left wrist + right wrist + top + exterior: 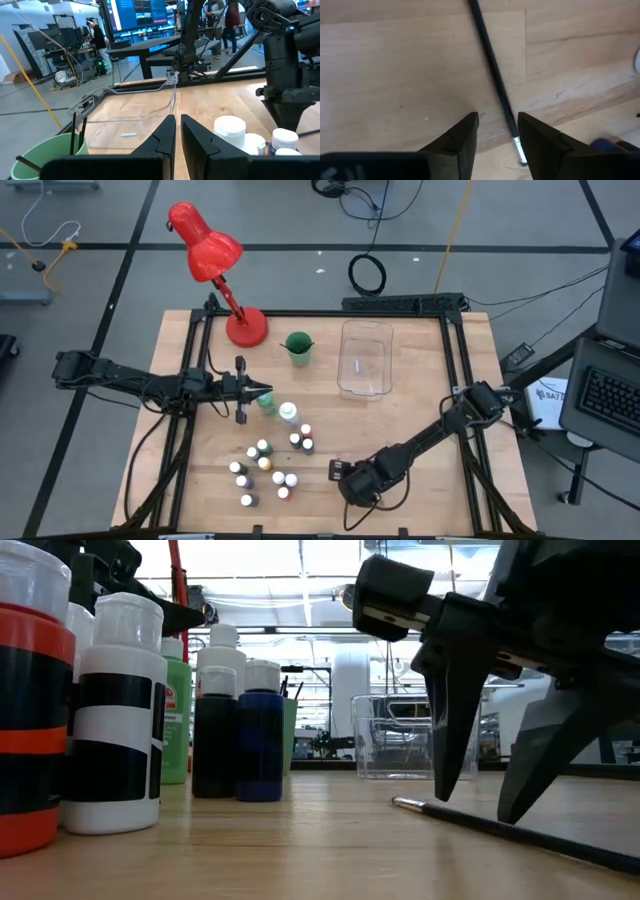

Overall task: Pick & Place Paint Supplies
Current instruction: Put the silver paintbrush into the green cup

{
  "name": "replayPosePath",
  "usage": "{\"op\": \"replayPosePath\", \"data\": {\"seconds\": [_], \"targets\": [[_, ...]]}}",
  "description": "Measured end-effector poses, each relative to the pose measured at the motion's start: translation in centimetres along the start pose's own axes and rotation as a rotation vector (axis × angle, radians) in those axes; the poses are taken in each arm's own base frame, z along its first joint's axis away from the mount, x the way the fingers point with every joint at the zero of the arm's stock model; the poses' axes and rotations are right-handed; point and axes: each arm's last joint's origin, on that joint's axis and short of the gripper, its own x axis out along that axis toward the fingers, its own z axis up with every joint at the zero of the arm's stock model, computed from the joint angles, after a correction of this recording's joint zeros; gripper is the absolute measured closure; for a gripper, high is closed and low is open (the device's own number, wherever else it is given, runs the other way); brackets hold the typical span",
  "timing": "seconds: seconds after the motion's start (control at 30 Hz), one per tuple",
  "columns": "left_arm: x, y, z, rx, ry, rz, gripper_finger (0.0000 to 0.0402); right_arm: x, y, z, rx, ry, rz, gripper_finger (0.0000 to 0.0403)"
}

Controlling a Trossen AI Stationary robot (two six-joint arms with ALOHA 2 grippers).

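A thin dark-handled brush (492, 65) lies flat on the wooden table near its front edge, with the metal ferrule end (405, 804) pointing toward the bottles. My right gripper (497, 122) slants down over that end, open. One finger stands on each side of the brush (500, 830), and neither plainly touches it. Several small white-capped paint bottles (270, 462) stand in a cluster left of it. A taller green bottle (267, 404) and a white one (288, 414) stand behind them. My left gripper (262, 392) hovers level beside those two, shut and holding nothing.
A green cup (298, 348) holding dark brush handles (75, 135) and a clear plastic bin (365, 358) stand at the back of the table. A red desk lamp (215, 265) sits at the back left. Bare wood lies between the bottles and the bin.
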Motion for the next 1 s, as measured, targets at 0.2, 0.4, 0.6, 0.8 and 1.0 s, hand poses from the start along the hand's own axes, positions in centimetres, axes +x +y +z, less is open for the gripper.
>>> {"op": "replayPosePath", "data": {"seconds": [0.2,0.4,0.6,0.8,1.0], "targets": [[0.0,0.0,0.0,0.000,0.000,0.000,0.0369,0.3,-0.7,-0.5,-0.004,-0.048,0.002,0.0285],[0.0,0.0,0.0,0.001,0.000,0.000,0.0369,0.4,-1.0,-0.2,-0.126,-0.068,-0.048,0.0291],[0.0,0.0,0.0,0.002,0.000,0.000,0.0369,0.5,-1.7,-0.8,-0.108,-0.136,-0.030,0.0292],[0.0,0.0,0.0,0.002,0.002,0.000,0.0369,0.8,-2.6,-2.4,0.048,-0.249,0.061,0.0292],[0.0,0.0,-0.2,0.003,0.016,-0.002,0.0369,3.2,-2.2,-4.1,0.259,-0.289,0.247,0.0292]]}}
